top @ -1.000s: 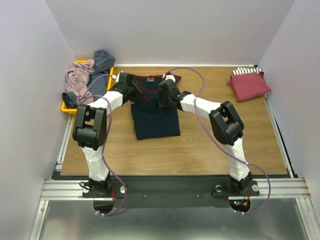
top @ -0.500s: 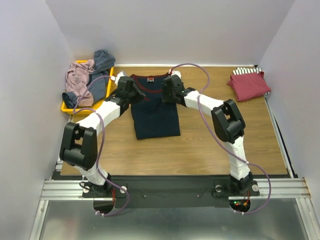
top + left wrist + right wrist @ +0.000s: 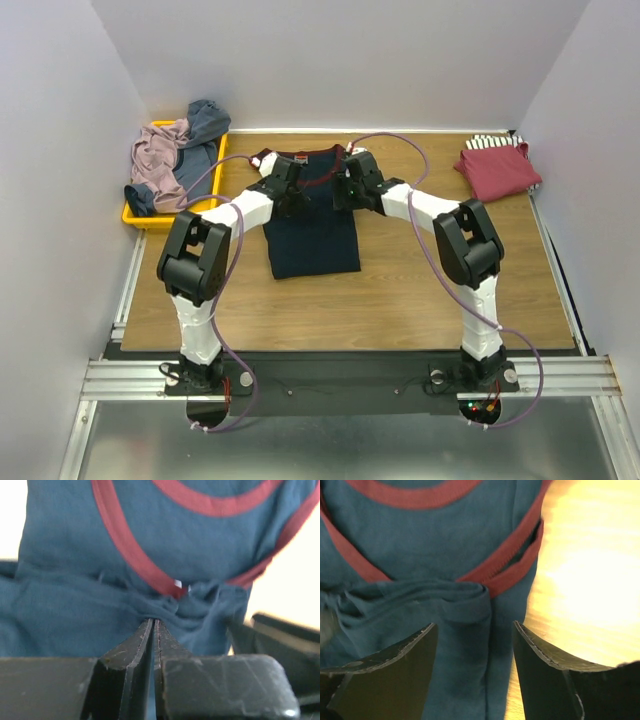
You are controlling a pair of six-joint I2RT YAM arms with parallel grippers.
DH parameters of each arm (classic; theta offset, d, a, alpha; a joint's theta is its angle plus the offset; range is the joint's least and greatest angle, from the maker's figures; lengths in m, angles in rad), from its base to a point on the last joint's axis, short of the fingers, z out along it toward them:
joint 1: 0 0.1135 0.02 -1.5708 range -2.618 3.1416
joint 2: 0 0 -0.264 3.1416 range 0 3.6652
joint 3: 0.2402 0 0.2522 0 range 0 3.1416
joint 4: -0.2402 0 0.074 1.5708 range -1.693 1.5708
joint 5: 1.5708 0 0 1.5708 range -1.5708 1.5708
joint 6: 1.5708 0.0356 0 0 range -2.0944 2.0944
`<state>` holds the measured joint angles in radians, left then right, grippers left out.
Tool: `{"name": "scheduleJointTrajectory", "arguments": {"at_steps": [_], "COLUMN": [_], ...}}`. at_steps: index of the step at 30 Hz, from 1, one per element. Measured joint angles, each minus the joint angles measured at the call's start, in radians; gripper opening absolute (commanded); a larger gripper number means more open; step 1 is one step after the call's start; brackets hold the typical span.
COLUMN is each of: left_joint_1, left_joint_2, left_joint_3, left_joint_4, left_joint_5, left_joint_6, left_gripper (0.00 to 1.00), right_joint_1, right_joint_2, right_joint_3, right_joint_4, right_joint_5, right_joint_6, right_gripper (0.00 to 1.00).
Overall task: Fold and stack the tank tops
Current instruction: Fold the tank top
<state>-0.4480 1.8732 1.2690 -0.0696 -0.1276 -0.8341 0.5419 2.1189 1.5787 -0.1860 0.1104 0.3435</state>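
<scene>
Now the left arm stands differently than half a second ago. Its elbow has swung in toward the middle, and the left gripper (image 3: 152, 625) has slid right, from the left shoulder of the jersey (image 3: 310, 235) onto the cloth below the neckline. Its jaws are pressed almost together, pinching a puckered ridge of the jersey at their tips. The right gripper (image 3: 474, 625) has crept slightly right. Its jaws are spread wide, straddling a folded edge near the right armhole and gripping nothing.

The jersey has not shifted: it lies in the middle of the table (image 3: 420, 290), a narrow rectangle with its collar at the far end.

There are five tops in all. One is the jersey. Two are stacked at the far right, a red top (image 3: 497, 170) lying folded on a striped top (image 3: 490, 142). Two more are heaped in the one tray (image 3: 150, 219) at the far left, a mauve top (image 3: 152, 160) and a grey-blue top (image 3: 205, 120).

The jersey is soft navy knit with curved maroon bands, and it is wrinkled where it is pinched. The tray is yellow. The table is wood-grained, and the jaws are matte black.
</scene>
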Motion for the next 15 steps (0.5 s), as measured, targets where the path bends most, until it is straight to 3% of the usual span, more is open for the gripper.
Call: {"name": "scheduleJointTrajectory", "arguments": {"at_steps": [4, 8, 15], "left_joint_1": [0.005, 0.005, 0.005], "left_joint_2": [0.068, 0.098, 0.121], "left_joint_3": [0.078, 0.105, 0.131], "left_joint_4": [-0.013, -0.028, -0.042], "left_joint_5": [-0.024, -0.035, -0.04], "left_joint_6": [0.0, 0.0, 0.005], "left_gripper": [0.17, 0.16, 0.16], "right_joint_1": [-0.018, -0.031, -0.037], "right_joint_2": [0.0, 0.0, 0.023], "right_joint_3": [-0.023, -0.023, -0.023], "right_joint_4": [0.016, 0.046, 0.09], "right_joint_5": [-0.053, -0.095, -0.142], "right_joint_6": [0.0, 0.0, 0.004], "right_gripper": [0.63, 0.54, 0.52]}}
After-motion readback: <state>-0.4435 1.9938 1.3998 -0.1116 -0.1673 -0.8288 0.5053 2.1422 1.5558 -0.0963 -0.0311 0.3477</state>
